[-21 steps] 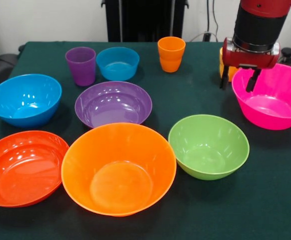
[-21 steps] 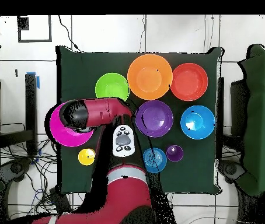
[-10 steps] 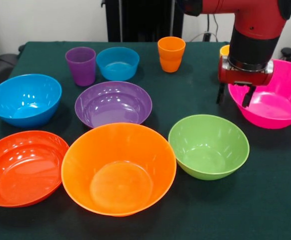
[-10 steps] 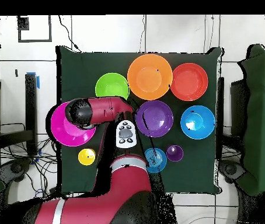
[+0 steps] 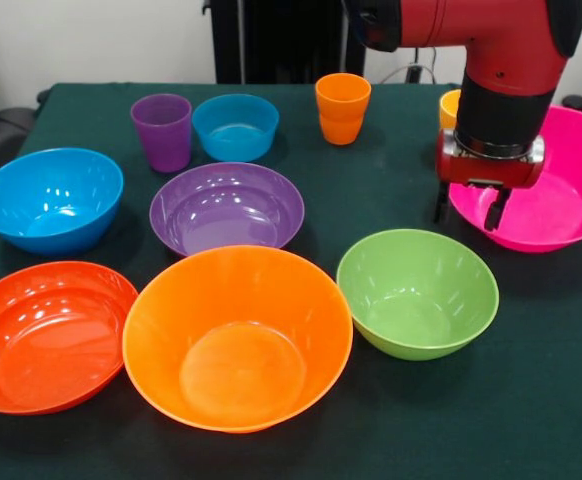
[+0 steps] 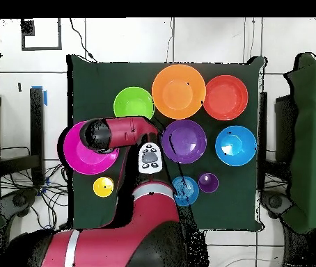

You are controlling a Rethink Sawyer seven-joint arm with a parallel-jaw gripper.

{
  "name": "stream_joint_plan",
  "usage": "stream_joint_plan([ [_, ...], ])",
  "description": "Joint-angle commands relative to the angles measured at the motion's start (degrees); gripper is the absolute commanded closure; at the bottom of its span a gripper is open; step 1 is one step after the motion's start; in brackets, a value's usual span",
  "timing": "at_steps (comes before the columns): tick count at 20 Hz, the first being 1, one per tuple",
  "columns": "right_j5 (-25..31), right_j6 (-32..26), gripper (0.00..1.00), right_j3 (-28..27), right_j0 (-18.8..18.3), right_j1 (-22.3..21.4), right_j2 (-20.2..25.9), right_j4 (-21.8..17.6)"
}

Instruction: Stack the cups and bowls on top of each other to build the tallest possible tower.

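At the front view's right, the hand (image 5: pixel 465 209) straddles the tilted large pink bowl's (image 5: pixel 561 200) near rim on the bench (image 5: pixel 531 400). Seven bowls, three cups.

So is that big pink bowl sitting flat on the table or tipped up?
Tipped. In the front view the pink bowl leans, its far rim raised, with the gripper's fingers straddling its near rim.

— Are you finding any writing, label, brand or number that can be read?

— No, nothing is showing legibly in either view. The bowls and cups are looking plain, and the robot arm (image 6: pixel 122 131) is carrying a small button panel (image 6: pixel 149 158) whose markings are too small to read.
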Motion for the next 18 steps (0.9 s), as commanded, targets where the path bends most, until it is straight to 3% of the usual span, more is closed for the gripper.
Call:
stream_joint_plan([
  [1, -2.6, 3.6, 0.0, -2.6, 0.8, 2.8, 2.6, -1.2],
  [9, -4.3, 3.9, 0.0, -2.8, 1.1, 2.6, 2.0, -1.7],
  [10, -4.1, 3.9, 1.0, -3.0, 1.2, 2.5, 1.8, -1.7],
  [18, -3.7, 3.8, 1.0, -4.0, 1.7, 2.7, 1.2, -1.9],
])
